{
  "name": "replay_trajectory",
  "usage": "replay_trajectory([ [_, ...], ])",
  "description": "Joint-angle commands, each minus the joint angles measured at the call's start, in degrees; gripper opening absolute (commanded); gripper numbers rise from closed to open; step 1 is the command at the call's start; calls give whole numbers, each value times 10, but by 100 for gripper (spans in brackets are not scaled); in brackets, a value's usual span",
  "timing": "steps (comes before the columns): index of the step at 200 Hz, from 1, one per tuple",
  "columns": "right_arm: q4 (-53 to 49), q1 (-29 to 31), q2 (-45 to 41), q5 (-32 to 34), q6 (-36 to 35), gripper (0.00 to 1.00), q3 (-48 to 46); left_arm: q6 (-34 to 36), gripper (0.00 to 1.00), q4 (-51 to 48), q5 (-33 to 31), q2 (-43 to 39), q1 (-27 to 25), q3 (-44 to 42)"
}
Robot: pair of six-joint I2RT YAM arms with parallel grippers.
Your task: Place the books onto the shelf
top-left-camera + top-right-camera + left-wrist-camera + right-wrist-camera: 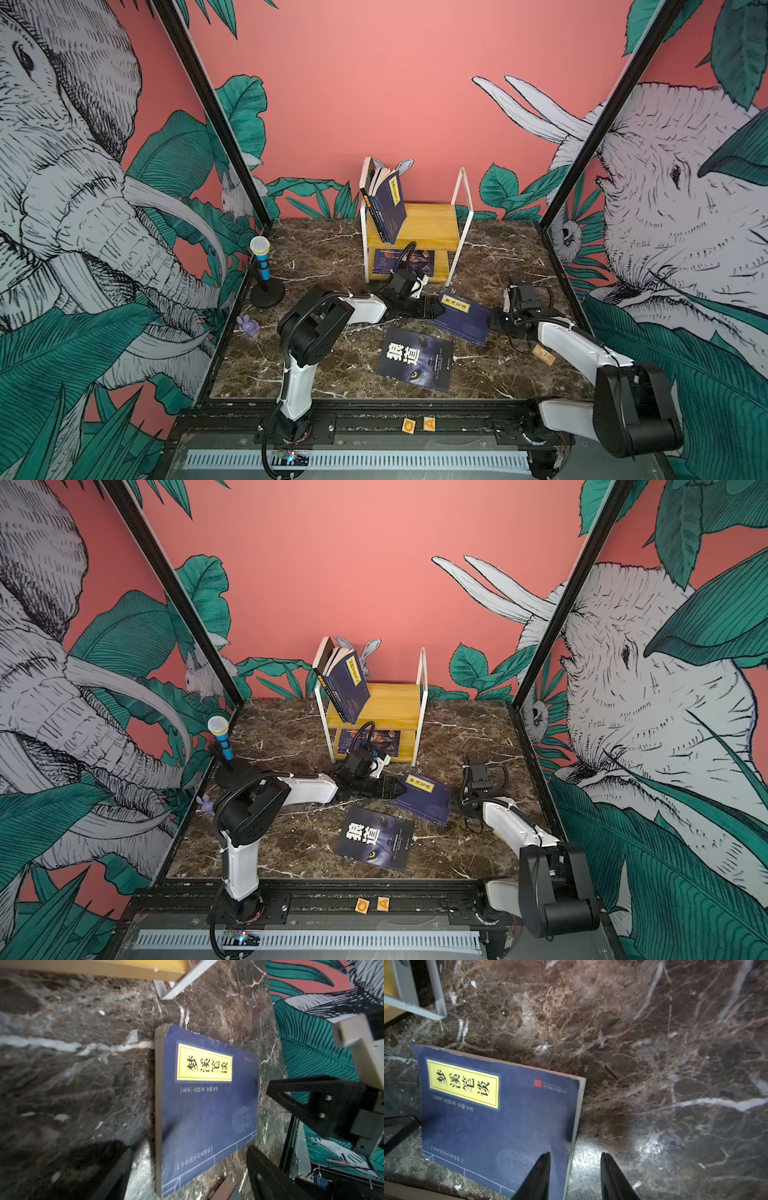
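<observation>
Nearest on the marble tabletop (291, 374): black wolf-eye book (415, 359), flat, face up, untouched, well apart from both grippers. Leave for a later cycle.

Just beyond, right of centre: navy paperback (463, 318) with yellow title label, flat, face up, not yet lifted. Judged step in hand: pick-up of this book from both ends.

Left gripper (189, 1147): at the book's left end. Forearm low, reaching rightward across the middle; wrist rolled sideways. Jaws spread wide, the book's end in the gap, nothing pinched.

Right gripper (575, 1155): at the book's right edge. Forearm low, angled in from the near right. Jaws partly apart, one finger over the cover, the other over bare marble just beside the edge; no clamp visible.

Next move, as judged: close on the right edge, raise it without buckling the thin cover, then carry far and left.

Farthest, back centre: shelf (432, 224). Upper board: several books tilted against the left frame loop, leaning navy book (392, 208) in front. Lower board: purple book (403, 262) lying flat. Stand the next book in the free space right of the row.
</observation>
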Motion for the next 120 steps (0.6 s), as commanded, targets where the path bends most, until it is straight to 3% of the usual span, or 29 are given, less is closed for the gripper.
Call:
replay_trajectory([
  [1,22,-2,6,-18,16,40,-17,-29,86,17,-7,21,-13,14],
  [37,52,-2,15,-25,16,40,-52,-65,76,34,26,49,-17,30],
  [53,55,-2,24,-32,16,40,-52,-77,66,40,43,43,-23,35],
  [120,54,-1,11,-46,14,39,-54,-124,47,57,71,-1,-43,47],
])
